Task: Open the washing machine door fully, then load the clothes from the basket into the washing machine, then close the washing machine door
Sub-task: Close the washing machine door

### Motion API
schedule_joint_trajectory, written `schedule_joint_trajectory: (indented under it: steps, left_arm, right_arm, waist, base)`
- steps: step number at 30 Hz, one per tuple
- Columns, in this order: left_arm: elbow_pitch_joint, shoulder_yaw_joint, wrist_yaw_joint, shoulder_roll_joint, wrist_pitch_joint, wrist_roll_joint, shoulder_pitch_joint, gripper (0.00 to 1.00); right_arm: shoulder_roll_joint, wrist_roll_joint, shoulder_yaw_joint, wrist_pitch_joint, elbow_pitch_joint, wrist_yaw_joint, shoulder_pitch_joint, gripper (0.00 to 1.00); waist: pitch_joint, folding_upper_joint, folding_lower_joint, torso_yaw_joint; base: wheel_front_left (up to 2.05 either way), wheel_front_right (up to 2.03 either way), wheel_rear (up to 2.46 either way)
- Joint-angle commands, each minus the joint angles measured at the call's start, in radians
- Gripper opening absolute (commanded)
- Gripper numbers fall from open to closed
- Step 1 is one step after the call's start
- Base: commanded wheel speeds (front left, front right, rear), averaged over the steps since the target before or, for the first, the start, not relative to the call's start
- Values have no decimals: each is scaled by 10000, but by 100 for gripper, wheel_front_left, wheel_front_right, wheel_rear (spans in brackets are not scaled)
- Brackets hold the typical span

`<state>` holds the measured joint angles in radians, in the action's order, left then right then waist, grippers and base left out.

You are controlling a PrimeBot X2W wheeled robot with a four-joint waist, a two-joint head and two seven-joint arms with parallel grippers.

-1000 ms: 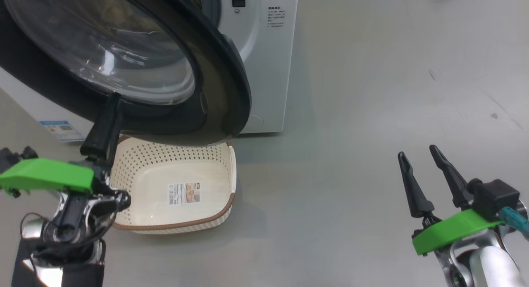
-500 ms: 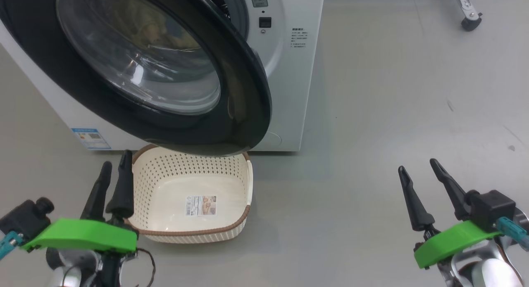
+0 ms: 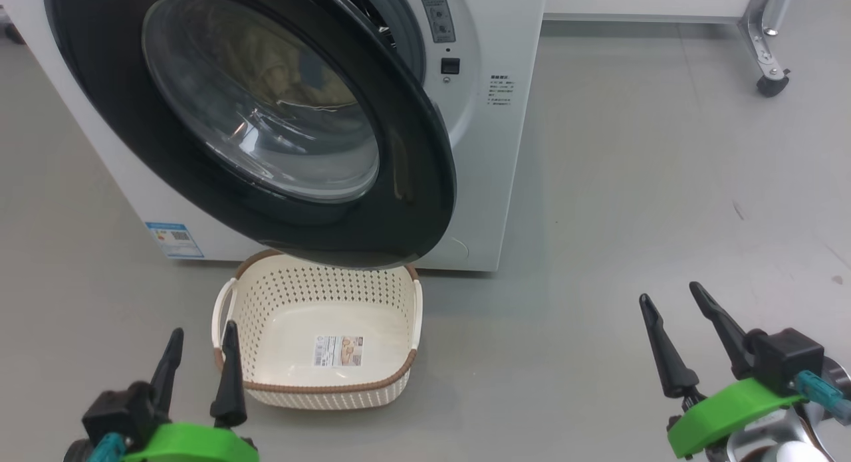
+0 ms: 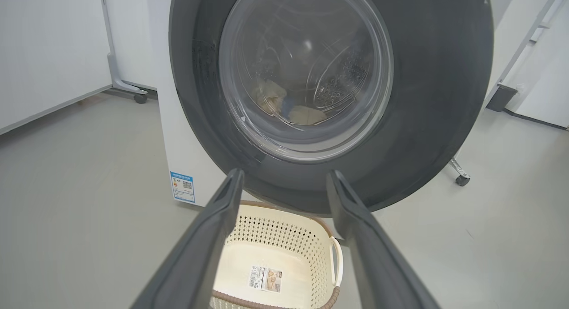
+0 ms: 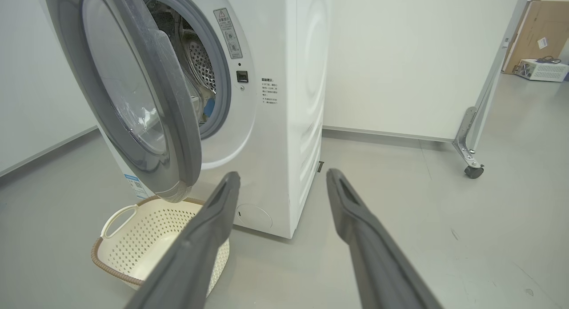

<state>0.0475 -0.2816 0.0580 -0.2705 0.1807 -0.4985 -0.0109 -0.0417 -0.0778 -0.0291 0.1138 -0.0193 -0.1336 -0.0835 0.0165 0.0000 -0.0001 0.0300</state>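
Observation:
The white washing machine (image 3: 495,156) stands at the top of the head view. The washing machine door (image 3: 412,183) has a black rim and hangs ajar over the basket (image 3: 292,316). Cream clothes (image 3: 266,56) show through its glass, lying in the drum (image 4: 306,115). The cream basket holds nothing but a label sticker. My left gripper (image 3: 203,334) is open, low beside the basket's left corner and apart from the door. In the left wrist view its fingers (image 4: 284,175) point at the door (image 4: 435,100). My right gripper (image 3: 669,296) is open over bare floor at the right, empty (image 5: 282,175).
A blue label sticker (image 3: 174,239) sits low on the machine's front. A wheeled frame leg with a caster (image 3: 771,83) stands at the back right, beside a white wall panel (image 5: 400,55). A cardboard box (image 5: 540,33) stands farther right. Grey floor lies between my right gripper and the machine.
The head camera has pulled back and tilted up, so the whole picture shifted. My left gripper has come away from the door's lower rim and dropped to the lower left. The right gripper has barely moved.

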Motion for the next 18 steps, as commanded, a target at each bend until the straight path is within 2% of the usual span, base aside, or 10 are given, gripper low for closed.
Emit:
schedule_joint_trajectory:
  steps: [1, 8, 18]
  left_arm:
    - [-253, 331, 57, -258, 95, 117, -322, 100]
    - [39, -41, 380, -349, 324, 915, -252, 100]
    - [211, -132, 370, -245, 465, 881, -298, 100]
  right_arm:
    - [-85, 98, 201, -47, 399, 29, 180, 100]
    - [-85, 89, 202, -161, 525, 29, -2, 100]
    - [-85, 105, 155, -209, 575, 29, -70, 100]
  waist:
    - [-5, 0, 1, 7]
    - [-33, 0, 1, 13]
    - [-151, 0, 1, 32]
  base:
    - [0, 0, 0]
    - [0, 0, 0]
    - [0, 0, 0]
